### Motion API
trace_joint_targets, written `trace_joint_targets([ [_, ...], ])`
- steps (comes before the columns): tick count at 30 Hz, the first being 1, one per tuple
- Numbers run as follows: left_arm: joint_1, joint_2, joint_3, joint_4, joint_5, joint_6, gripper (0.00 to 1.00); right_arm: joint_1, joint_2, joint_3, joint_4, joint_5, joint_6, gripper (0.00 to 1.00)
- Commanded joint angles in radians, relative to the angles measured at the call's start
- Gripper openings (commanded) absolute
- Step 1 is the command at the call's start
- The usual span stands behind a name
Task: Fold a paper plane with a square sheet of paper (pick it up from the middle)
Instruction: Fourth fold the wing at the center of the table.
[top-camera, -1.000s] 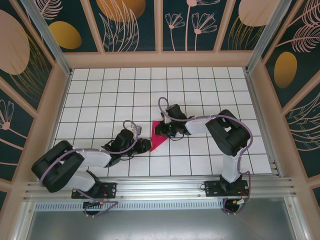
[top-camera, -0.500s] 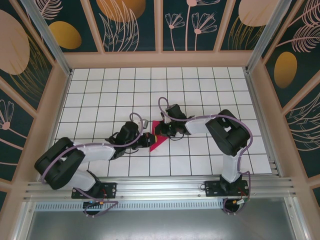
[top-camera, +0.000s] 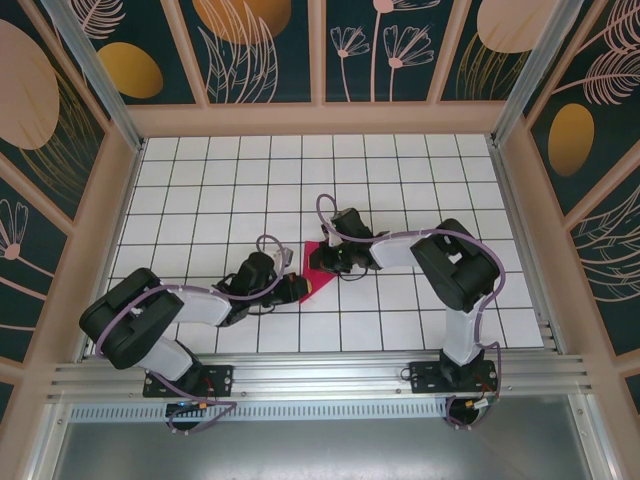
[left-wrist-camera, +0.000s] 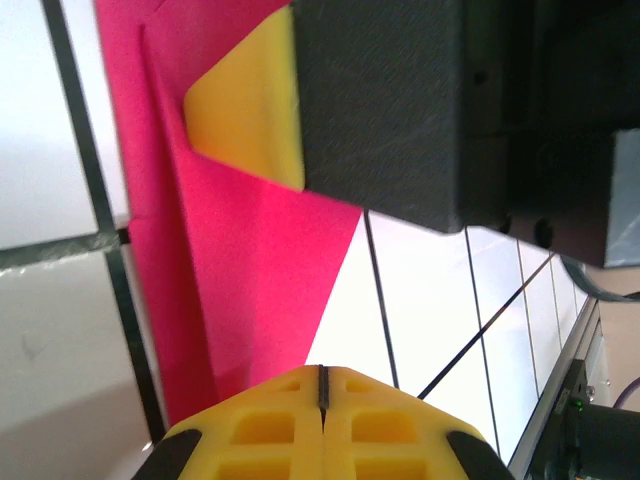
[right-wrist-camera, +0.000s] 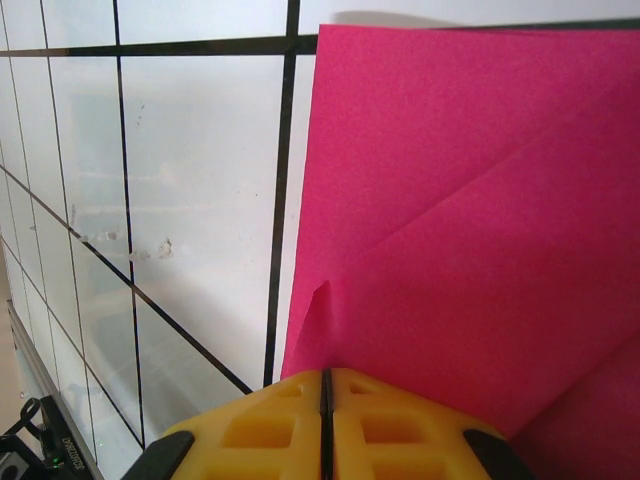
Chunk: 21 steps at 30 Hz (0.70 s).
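Observation:
The magenta-pink sheet of paper (top-camera: 318, 266) lies on the grid table, folded into a tapering shape with diagonal creases (right-wrist-camera: 450, 230). My left gripper (top-camera: 298, 288) is shut, its yellow tips (left-wrist-camera: 322, 372) down at the narrow near end of the paper (left-wrist-camera: 250, 270), with nothing seen between them. My right gripper (top-camera: 326, 262) is slightly open, its tip (right-wrist-camera: 325, 375) on the paper's far part, where a small pucker (right-wrist-camera: 320, 300) rises just ahead of the jaws. In the left wrist view, a yellow finger (left-wrist-camera: 250, 110) of the right gripper rests on the paper.
White tiled table (top-camera: 200, 200) with black grid lines, walled by patterned panels (top-camera: 260, 50) on three sides. An aluminium rail (top-camera: 320, 375) runs along the near edge by the arm bases. Both forearms lie low over the table's middle.
The left gripper closed and slid right onto the paper's near end, covering more of it. The left arm's elbow shifted right. The right arm stayed still.

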<state>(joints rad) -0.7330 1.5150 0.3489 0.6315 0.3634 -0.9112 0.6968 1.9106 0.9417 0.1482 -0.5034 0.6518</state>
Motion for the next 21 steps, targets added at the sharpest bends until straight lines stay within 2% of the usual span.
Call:
trace_joint_targets([
  [1,0.002,0.019,-0.027,0.069,0.027,-0.032,0.02,0.01,0.07,-0.003,-0.064,0.063,-0.03,0.12],
  [14,0.002,0.124,-0.114,0.26,0.094,-0.12,0.02,0.018,0.087,0.004,-0.078,0.078,-0.037,0.12],
  [21,0.003,0.158,-0.152,0.233,0.091,-0.139,0.01,0.02,0.088,0.009,-0.097,0.095,-0.043,0.12],
])
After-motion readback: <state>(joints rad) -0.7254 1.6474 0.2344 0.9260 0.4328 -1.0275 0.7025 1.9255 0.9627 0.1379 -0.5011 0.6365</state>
